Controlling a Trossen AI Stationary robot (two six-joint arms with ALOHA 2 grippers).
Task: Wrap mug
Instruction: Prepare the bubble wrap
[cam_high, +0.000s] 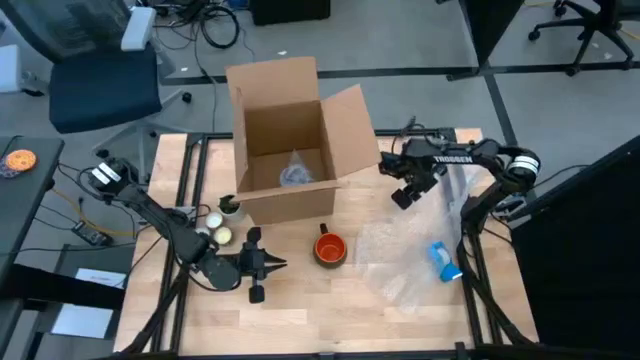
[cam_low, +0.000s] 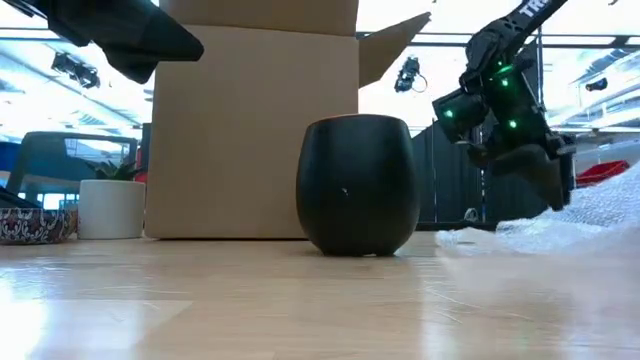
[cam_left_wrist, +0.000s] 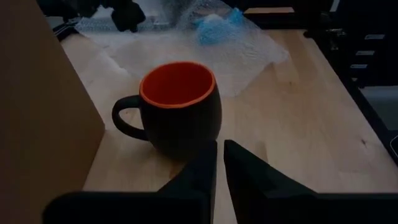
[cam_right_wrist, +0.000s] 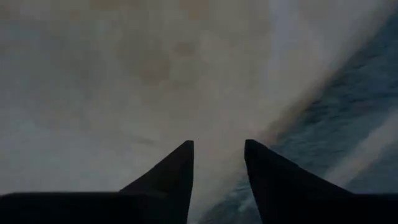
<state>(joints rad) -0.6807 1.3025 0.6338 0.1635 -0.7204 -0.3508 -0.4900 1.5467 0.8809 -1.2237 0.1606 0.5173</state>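
The mug (cam_high: 330, 249), dark outside and orange inside, stands upright on the wooden table near its middle, its handle (cam_left_wrist: 124, 118) toward the cardboard box. My left gripper (cam_high: 281, 264) hovers left of the mug, shut, its fingertips (cam_left_wrist: 221, 152) pointing at the mug's lower wall and a short way from it. My right gripper (cam_high: 403, 198) hangs open over the far edge of a clear bubble wrap sheet (cam_high: 420, 250) that lies rumpled on the table right of the mug. Nothing shows between its fingers (cam_right_wrist: 217, 155).
An open cardboard box (cam_high: 290, 150) stands behind the mug with some clear wrap inside. A small white pot (cam_high: 230, 207) and a pale ball (cam_high: 222, 236) sit at the left. A blue object (cam_high: 445, 262) lies partly under the bubble wrap.
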